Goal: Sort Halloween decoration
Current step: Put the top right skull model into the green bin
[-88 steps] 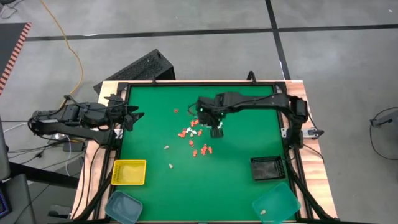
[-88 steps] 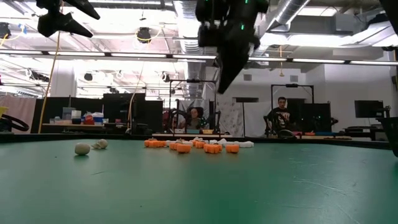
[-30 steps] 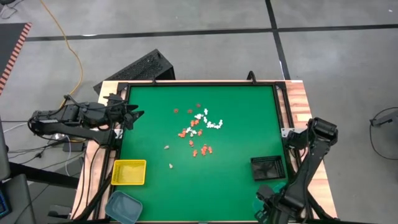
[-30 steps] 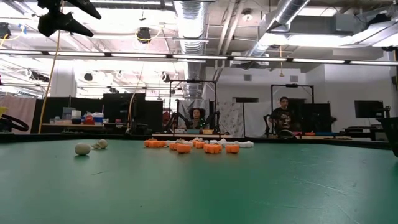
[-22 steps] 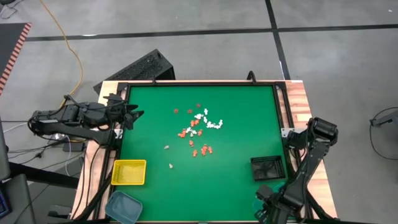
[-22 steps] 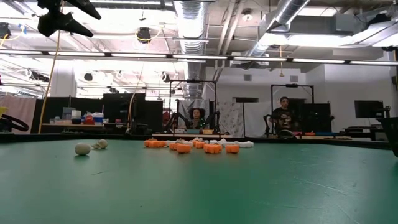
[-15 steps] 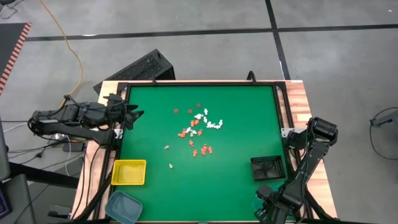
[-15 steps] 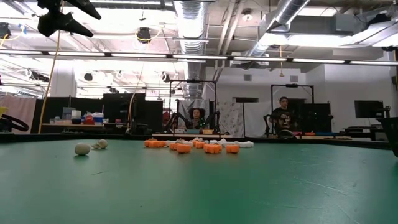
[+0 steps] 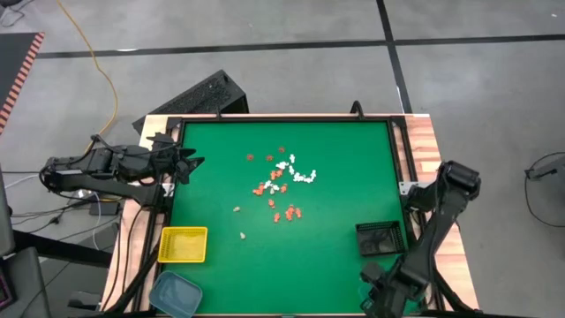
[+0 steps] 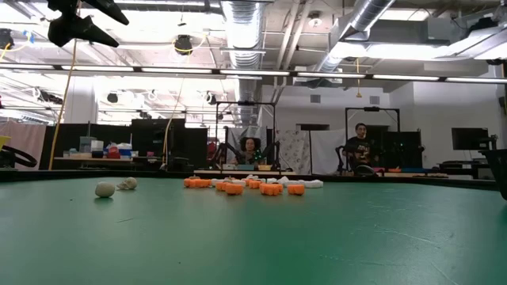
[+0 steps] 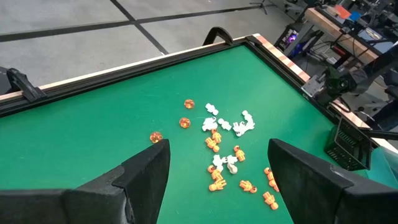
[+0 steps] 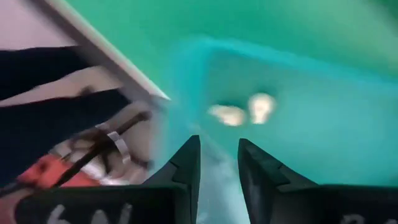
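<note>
We see the tiny orange-red and white Halloween decoration trinkets (image 9: 281, 185) scattered mid-way across the green table mat (image 9: 335, 177), with two cream ones (image 12: 244, 111) lying in the teal plastic tray (image 12: 323, 124). The right gripper (image 12: 216, 163) hangs just above those two, fingers parted and empty, its arm folded back over the table's near right corner. The left gripper (image 11: 217, 171) waits wide open at the far left edge, well apart from the scatter.
</note>
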